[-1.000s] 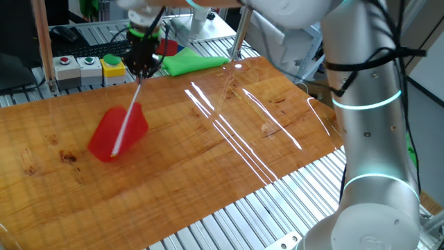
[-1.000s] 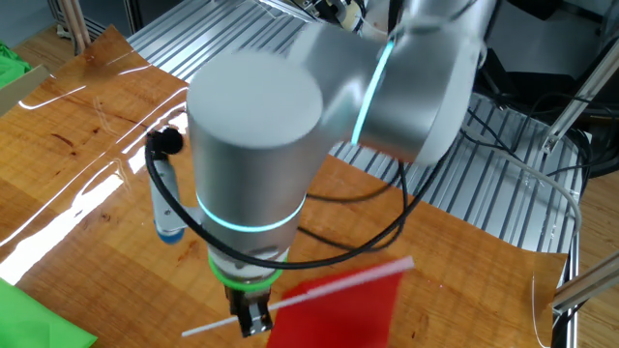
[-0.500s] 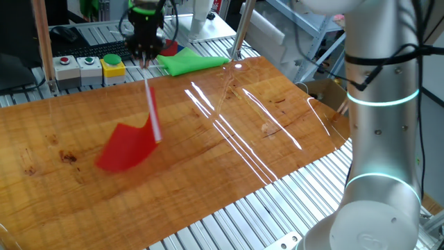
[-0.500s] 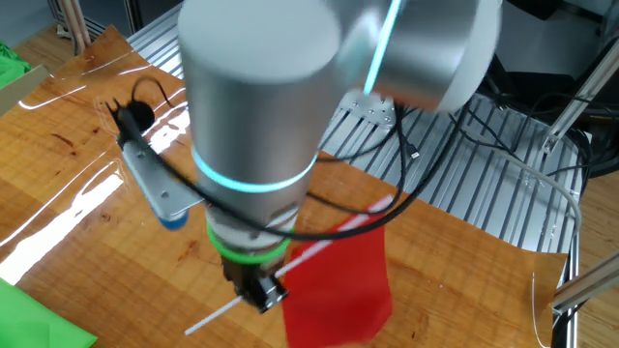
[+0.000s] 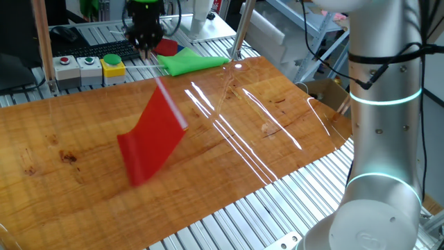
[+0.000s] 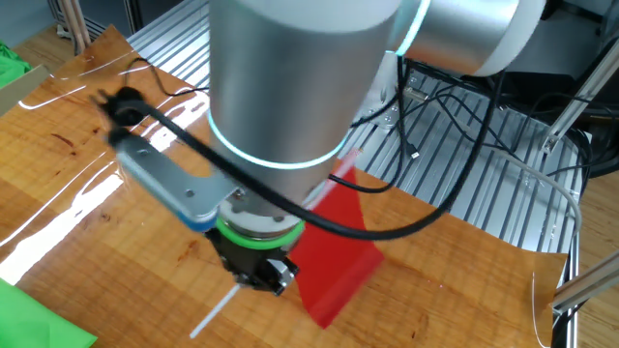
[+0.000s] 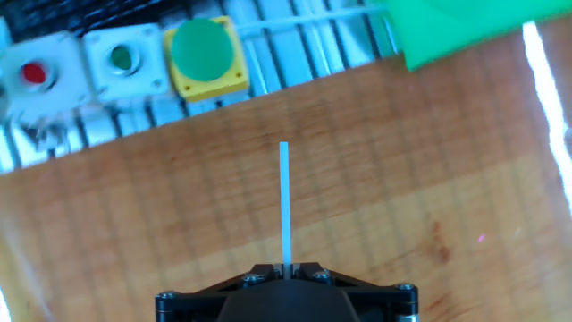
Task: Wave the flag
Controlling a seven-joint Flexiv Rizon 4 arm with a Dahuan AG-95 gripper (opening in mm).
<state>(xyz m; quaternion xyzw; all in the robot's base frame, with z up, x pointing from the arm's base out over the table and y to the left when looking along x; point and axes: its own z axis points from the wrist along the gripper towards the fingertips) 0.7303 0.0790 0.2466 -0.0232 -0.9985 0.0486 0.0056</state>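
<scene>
The hand (image 5: 147, 48) pinches the flag (image 5: 152, 135) by its white stick near the desk's (image 5: 277, 139) far edge. The red cloth hangs tilted above bare wood, with open desk toward the near edge.

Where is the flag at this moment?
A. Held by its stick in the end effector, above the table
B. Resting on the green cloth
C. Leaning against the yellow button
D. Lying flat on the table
A: the end effector pinches the stick, and the flag hangs in the air.
</scene>
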